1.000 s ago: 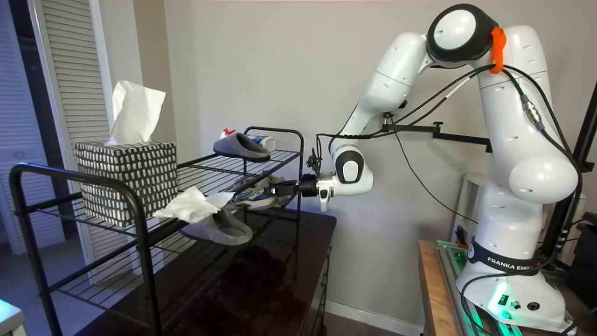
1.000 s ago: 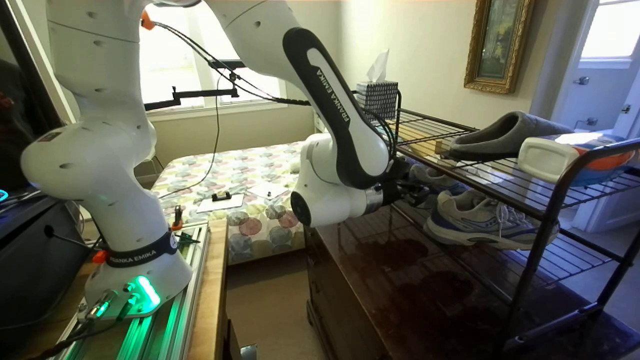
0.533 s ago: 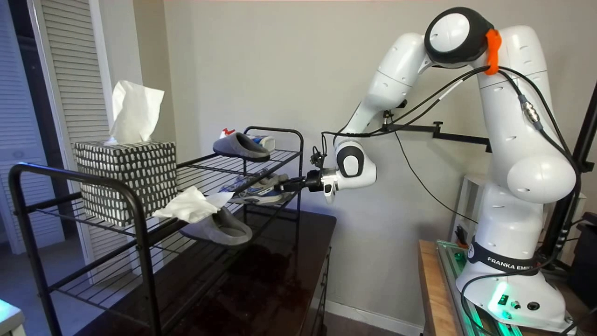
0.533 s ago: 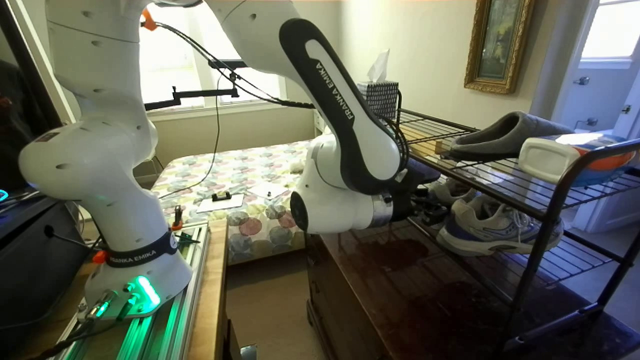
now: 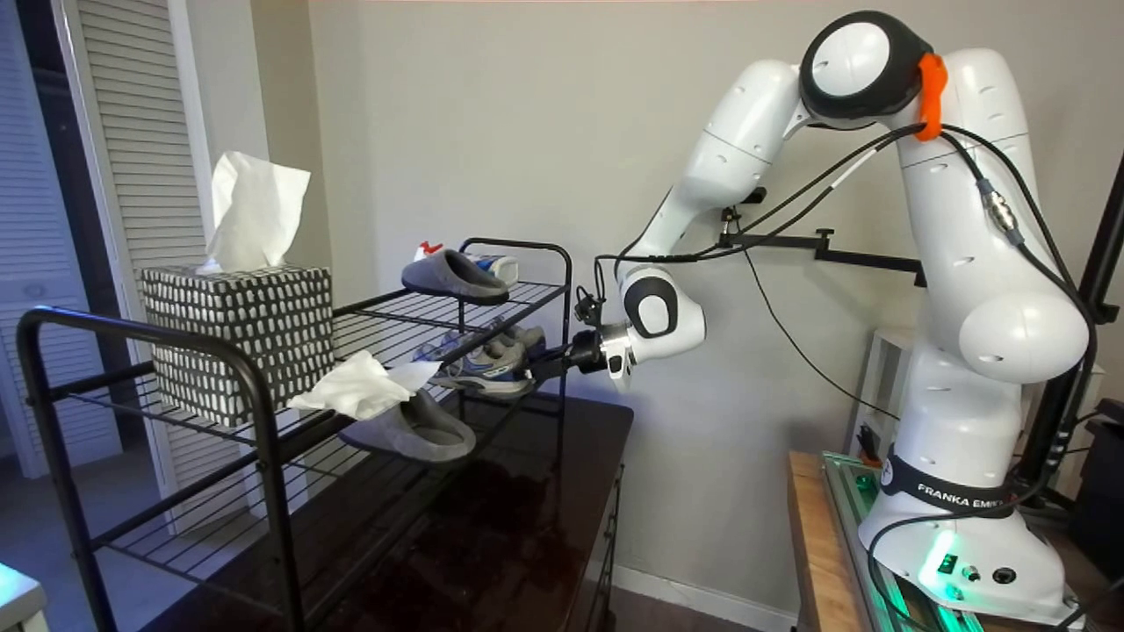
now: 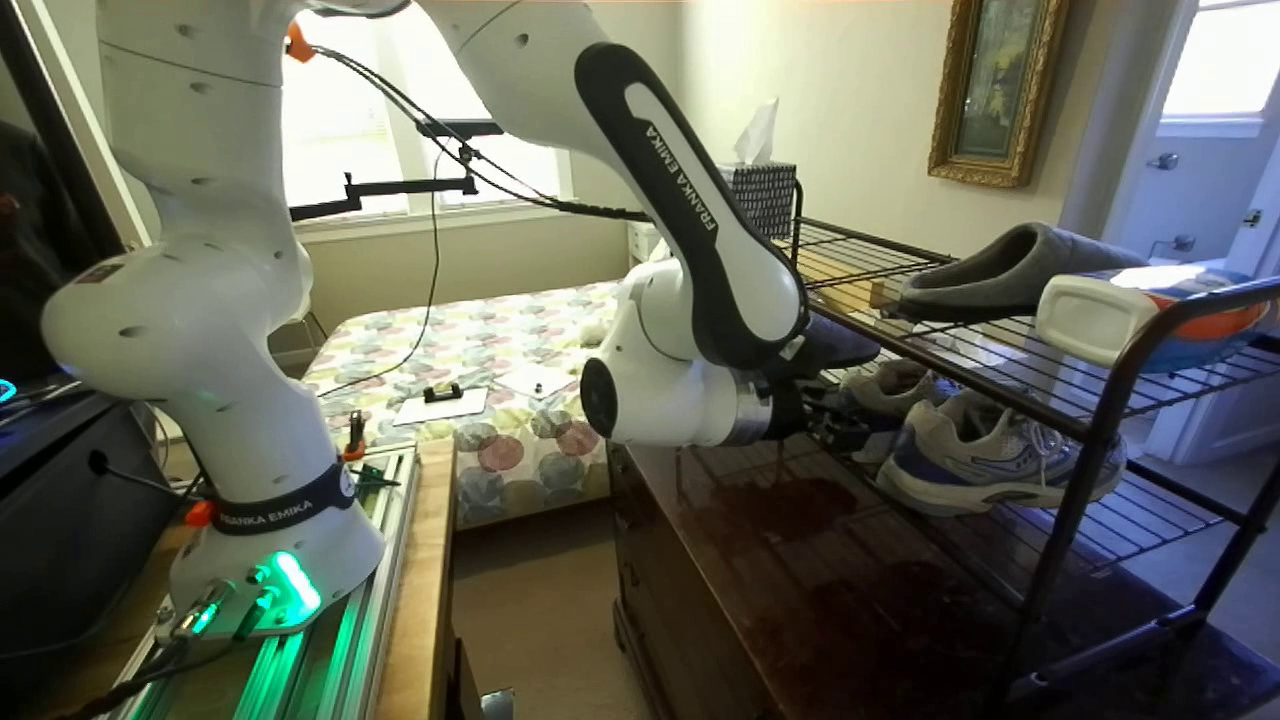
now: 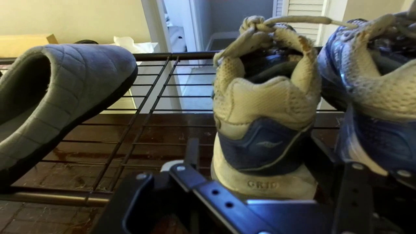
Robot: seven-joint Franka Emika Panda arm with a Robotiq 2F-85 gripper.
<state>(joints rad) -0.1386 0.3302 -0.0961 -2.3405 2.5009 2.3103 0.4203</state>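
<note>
The gripper is standing with its jaws parted somewhat wider than the heel of the grey-and-blue sneaker, which is sitting between them on the rack's lower shelf, toe pointing away. A strip of background is showing between the left finger and the shoe, so nothing is being held; opposite, the right finger is sitting in the shadowed gap beside the heel, and whether it is touching there is hard to tell. Just right of the gripper, the second sneaker is standing, with a pale lace stretching toward it from above the first heel. Left of the gripper, a quilted slipper is resting on the same shelf. In both exterior views, the upper shelf above the gripper is carrying a grey slipper and, farther off to the gripper's left, a tissue box. As for progress, I am judging it as partway: the fingers are flanking the heel, while a firm hold is lacking and the sneaker is resting at shelf level, not lifted.
</note>
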